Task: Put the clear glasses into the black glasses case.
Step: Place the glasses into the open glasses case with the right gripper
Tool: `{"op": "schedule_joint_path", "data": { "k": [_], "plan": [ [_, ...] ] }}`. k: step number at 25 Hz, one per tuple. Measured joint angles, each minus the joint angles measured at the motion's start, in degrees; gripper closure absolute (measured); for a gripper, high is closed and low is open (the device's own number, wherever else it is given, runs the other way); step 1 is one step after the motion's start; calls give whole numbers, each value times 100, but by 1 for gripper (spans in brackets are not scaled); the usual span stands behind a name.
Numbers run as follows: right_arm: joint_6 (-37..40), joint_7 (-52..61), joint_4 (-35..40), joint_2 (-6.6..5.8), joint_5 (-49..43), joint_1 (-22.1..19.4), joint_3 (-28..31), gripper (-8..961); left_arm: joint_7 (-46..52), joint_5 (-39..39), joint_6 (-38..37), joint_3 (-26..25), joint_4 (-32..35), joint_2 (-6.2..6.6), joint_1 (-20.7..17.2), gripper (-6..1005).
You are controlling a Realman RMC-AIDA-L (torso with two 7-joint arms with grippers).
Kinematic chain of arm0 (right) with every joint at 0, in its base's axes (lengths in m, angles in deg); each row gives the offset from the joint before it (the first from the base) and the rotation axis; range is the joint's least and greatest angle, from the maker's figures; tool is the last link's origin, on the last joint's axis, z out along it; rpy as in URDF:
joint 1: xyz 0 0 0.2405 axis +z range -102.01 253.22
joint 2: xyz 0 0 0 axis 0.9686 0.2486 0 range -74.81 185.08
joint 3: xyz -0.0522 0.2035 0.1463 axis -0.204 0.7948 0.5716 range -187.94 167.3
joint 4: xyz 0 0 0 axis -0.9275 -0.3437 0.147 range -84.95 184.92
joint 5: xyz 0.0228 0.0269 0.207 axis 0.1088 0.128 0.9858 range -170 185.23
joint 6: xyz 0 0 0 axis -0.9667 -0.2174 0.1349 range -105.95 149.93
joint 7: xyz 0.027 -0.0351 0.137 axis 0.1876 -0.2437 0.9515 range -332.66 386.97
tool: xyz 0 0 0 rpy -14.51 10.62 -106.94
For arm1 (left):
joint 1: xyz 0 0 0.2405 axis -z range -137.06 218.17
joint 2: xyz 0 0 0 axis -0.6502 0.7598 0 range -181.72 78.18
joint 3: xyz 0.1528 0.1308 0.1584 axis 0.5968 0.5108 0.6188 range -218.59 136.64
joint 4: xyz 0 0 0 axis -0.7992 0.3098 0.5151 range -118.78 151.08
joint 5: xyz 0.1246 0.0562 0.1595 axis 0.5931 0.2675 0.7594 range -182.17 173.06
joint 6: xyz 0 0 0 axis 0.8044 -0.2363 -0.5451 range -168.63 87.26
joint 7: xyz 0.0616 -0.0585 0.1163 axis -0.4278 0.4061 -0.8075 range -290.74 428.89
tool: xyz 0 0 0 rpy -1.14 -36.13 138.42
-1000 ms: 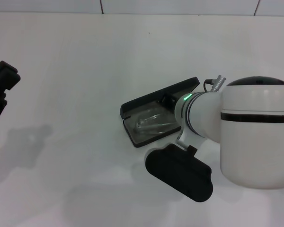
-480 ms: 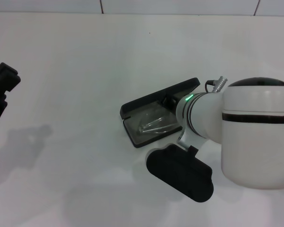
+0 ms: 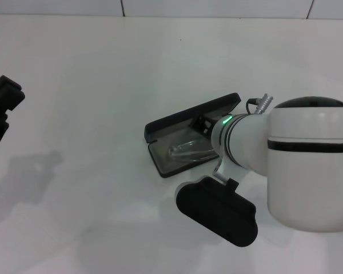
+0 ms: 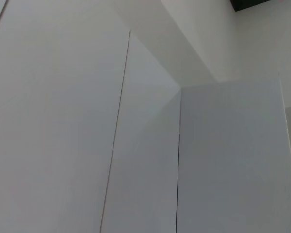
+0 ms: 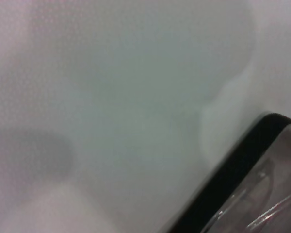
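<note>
Our right end effector (image 3: 204,127) hides behind our arm, right over the open case (image 3: 183,142); its grip we cannot tell. The glasses (image 3: 188,149) lie inside, lengthwise.

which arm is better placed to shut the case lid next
Probably the right: its arm reaches over the open case, where the glasses already lie. The left gripper is parked far off at the table's edge.

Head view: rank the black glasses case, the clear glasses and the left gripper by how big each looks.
1. black glasses case, open on the table, largest.
2. and 3. clear glasses inside the case and left gripper: unsure; the gripper is cut off by the picture's edge and the right arm hides part of the glasses.
</note>
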Motion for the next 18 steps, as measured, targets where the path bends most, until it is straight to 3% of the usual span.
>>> {"op": "schedule_joint_path", "data": {
  "k": [9, 18],
  "plan": [
    [-267, -10, 11, 0, 0, -4, 33, 608, -49, 0, 0, 17, -8, 0, -14, 908],
    [-137, 100, 191, 0, 28, -88, 155, 609, -53, 0, 0, 10, -8, 0, -66, 908]
  ]
}}
